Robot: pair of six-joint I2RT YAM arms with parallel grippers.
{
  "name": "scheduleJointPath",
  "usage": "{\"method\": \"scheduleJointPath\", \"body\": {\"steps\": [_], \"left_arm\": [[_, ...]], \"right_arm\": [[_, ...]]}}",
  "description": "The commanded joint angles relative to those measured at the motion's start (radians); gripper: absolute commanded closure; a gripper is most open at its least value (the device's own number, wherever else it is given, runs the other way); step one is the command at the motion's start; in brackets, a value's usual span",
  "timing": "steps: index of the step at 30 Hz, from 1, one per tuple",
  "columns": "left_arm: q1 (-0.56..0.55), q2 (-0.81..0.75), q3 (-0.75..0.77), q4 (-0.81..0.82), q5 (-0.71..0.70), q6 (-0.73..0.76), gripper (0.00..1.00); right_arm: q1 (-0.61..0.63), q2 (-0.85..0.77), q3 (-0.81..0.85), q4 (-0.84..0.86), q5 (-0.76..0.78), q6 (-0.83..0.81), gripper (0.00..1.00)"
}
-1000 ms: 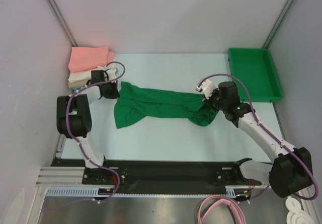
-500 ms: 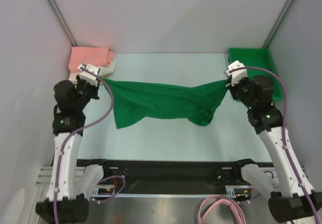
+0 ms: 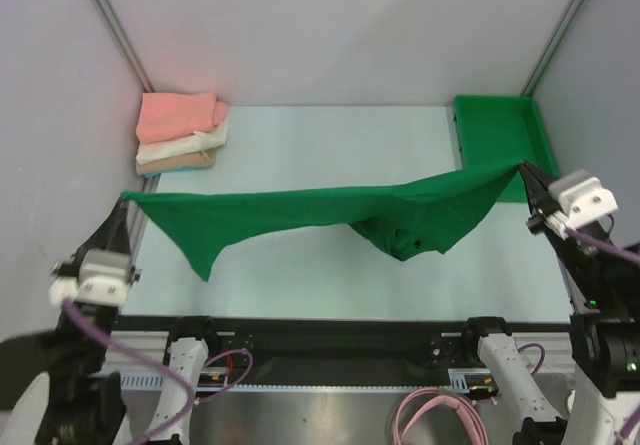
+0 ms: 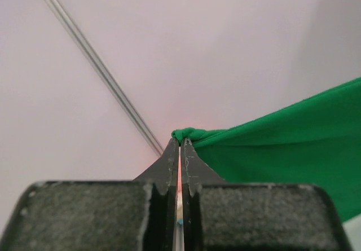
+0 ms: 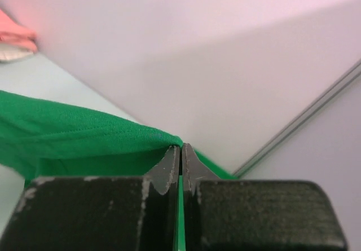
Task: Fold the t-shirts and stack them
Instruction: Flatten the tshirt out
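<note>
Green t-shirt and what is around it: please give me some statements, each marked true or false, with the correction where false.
1. The green t-shirt hangs stretched between the left claw and the right claw. True.
2. The right claw is open. False: it is shut on the shirt's end.
3. The folded stack has a pink shirt on top. True.
4. The green bin stands at the far right. True.
5. The folded stack lies in the green bin. False: it lies on the table, far left.
</note>
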State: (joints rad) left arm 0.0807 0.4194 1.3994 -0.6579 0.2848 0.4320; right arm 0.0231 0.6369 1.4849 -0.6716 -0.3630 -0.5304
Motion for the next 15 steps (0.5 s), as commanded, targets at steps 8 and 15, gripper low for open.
{"method": "scheduleJointPath", "body": {"steps": [8,15], "left_arm": [[0.001,0.015,0.368,-0.097,-0.082,0.040,1.00],[0.002,0.061,0.326,0.019,-0.131,0.060,1.00]], "right_arm": [[-0.043,-0.052,0.359,-0.068,-0.057,-0.002,1.00],[-0.038,0.007,0.411,-0.013,0.001,-0.057,1.00]]}}
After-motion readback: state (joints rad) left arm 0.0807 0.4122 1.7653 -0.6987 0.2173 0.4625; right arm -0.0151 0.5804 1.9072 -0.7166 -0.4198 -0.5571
